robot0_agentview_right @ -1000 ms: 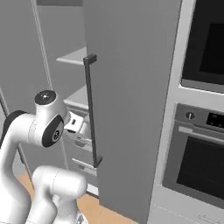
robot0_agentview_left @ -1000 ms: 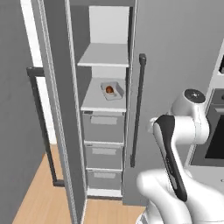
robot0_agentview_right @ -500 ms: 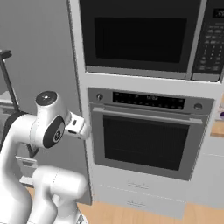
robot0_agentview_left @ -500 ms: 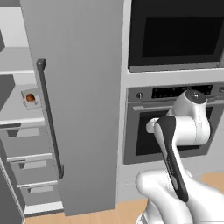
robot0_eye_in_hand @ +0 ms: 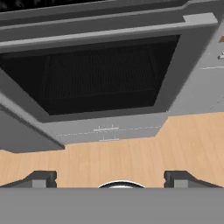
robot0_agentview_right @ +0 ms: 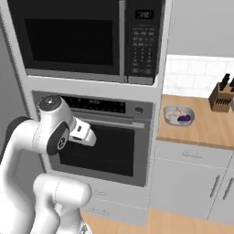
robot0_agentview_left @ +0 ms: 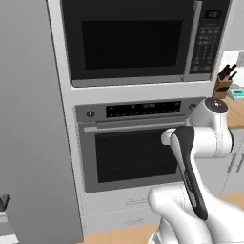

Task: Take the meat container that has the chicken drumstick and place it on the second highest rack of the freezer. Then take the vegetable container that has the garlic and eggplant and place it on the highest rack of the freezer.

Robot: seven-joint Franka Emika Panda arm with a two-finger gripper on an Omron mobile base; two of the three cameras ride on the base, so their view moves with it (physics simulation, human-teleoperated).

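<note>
Hand view, dark blocky fingers [robot0_eye_in_hand: 43, 178] spread wide, empty, glossy black oven door [robot0_eye_in_hand: 96, 78], pale wood floor [robot0_eye_in_hand: 131, 157]

The arm [robot0_agentview_left: 200, 143] is glossy white, built of rounded, swollen link shells. A long dark grey, almost black panel [robot0_agentview_left: 190, 176] runs down the side of one link in the left base view, narrowing toward its lower end. In the right base view a dark round joint face [robot0_agentview_right: 60, 139] sits in the wrist, with a small light dot at its centre. Each base view shows a flat grey circular cap [robot0_agentview_right: 50, 103] with a small dark mark on top of a joint. The fingers [robot0_eye_in_hand: 41, 178] are small, dark grey and blocky.
</note>
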